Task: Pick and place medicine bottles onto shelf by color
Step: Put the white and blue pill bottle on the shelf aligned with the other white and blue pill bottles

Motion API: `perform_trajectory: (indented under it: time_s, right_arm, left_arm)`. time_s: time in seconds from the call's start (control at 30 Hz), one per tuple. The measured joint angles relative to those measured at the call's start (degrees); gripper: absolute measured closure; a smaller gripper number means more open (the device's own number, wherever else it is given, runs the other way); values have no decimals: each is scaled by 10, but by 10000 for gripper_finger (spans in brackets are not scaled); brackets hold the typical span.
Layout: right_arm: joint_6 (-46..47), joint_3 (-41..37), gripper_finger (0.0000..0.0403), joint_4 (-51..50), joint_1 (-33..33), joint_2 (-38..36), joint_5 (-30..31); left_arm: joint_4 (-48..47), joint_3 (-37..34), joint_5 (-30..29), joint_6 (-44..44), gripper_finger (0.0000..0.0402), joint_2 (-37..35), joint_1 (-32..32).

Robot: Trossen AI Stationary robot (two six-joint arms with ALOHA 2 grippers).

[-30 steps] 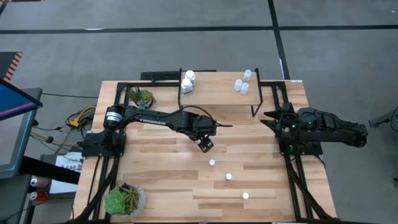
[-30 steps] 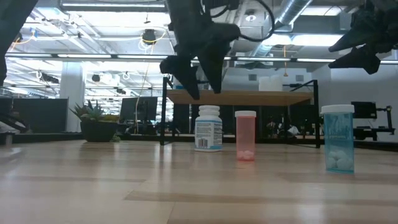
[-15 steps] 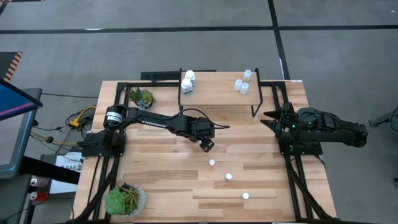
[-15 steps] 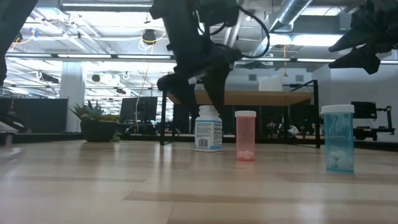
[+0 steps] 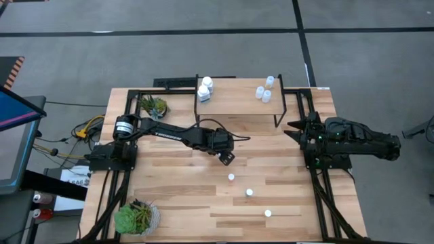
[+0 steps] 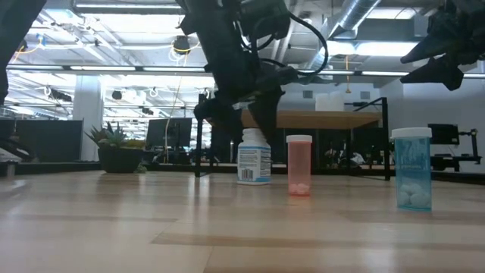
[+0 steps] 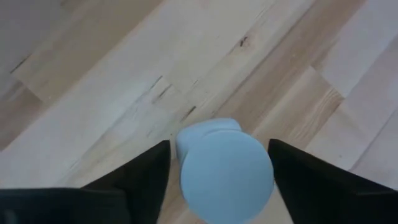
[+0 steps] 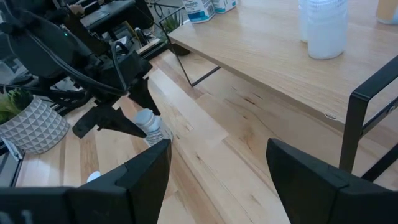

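Biggest risk here, I reckoned, was the left gripper [image 5: 226, 160] clipping the cap of the white bottle [image 6: 254, 156] on the way down and knocking it over, since a tall narrow bottle standing free on smooth planks won't take much of a nudge; a tipped one could roll toward the red bottle [image 6: 299, 165] just beside it. An off-centre close could also squirt it out sideways. In the left wrist view the white cap sat between the two dark fingers [image 7: 134, 186], roughly centred, with wood showing on either side, so the fingers were spread apart and nothing was held yet. In the low view the gripper hung right above that bottle, fingertips about level with its cap or just over it; I couldn't tell whether they touched. The bottle stood upright on the table [image 5: 176, 196], near the middle and in front of the shelf [image 5: 237, 102], which already carried two white bottles at its left end and three pale ones at its right. A blue bottle [image 6: 412, 168] stood further along the same row on the table. The right gripper [image 5: 293, 130] was parked at the table's right edge beside the shelf, fingers wide apart and empty.
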Motion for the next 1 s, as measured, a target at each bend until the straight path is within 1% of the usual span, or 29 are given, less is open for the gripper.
perform_trajectory:
  time_s: [0.17, 0.23, 0.33, 0.43, 0.57, 0.67, 0.77, 0.87, 1.0]
  right_arm:
    - [0, 0, 117, 0, 0, 0, 0]
    - [0, 0, 117, 0, 0, 0, 0]
    - [-2, 0, 117, 0, 0, 0, 0]
    - [-4, 0, 117, 0, 0, 0, 0]
    - [-4, 0, 117, -1, 0, 0, 0]
    - [-5, 0, 117, -1, 0, 0, 0]
    - [-5, 0, 117, 0, 0, 0, 0]
    - [-5, 0, 117, 0, 0, 0, 0]
    - [-5, 0, 117, 0, 0, 0, 0]
  left_arm:
    - [-16, 8, 3, -5, 234, 0, 0]
    - [-25, 14, 16, -5, 262, 0, 0]
    - [-49, 30, 39, 4, 263, 0, 0]
    - [-101, 73, 75, 30, 263, 0, 1]
    - [-198, 161, 142, 85, 263, 0, 6]
    - [-274, 249, 168, 138, 263, -1, 16]
    - [-340, 338, 156, 184, 262, -2, 37]
    - [-394, 417, 114, 219, 262, -3, 69]
    - [-421, 481, 68, 271, 262, -4, 117]
